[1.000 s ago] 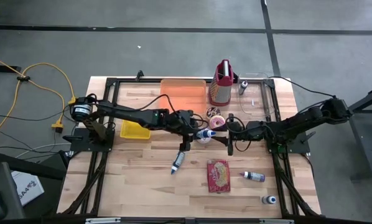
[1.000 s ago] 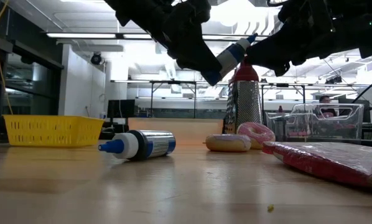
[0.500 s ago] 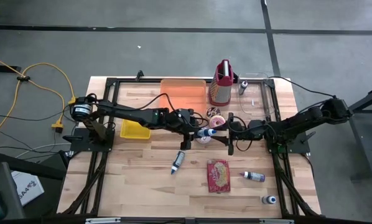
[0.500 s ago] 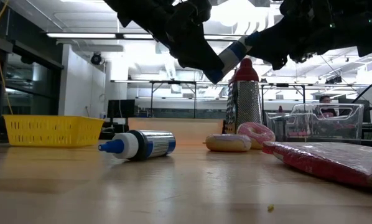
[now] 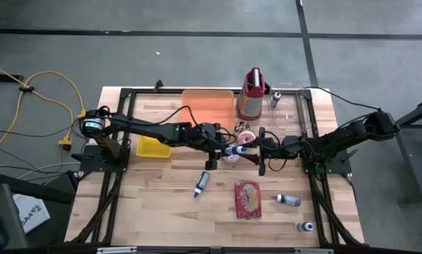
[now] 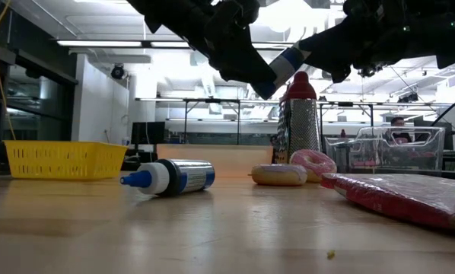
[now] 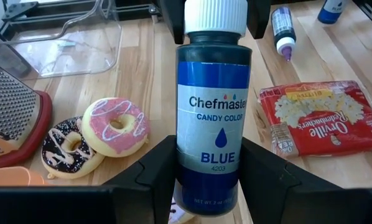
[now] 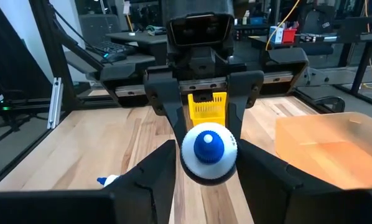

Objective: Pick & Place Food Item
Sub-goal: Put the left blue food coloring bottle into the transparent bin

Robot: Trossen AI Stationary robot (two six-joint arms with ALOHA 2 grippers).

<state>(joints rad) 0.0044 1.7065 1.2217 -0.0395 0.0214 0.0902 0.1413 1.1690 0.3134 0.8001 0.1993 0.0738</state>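
Both the left gripper (image 7: 208, 180) and right gripper (image 8: 206, 163) are gripping one blue bottle (image 7: 214, 118) midair; four more bottles are below.

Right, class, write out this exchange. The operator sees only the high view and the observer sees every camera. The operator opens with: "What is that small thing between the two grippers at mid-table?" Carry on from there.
Observer: A bottle whose label reads blue candy colour.
Operator: Who has hold of it?
Observer: The left gripper clamps its body, and the right gripper has its fingers against the white cap.
Operator: Is it resting on the wood?
Observer: No, it hangs well clear above the table.
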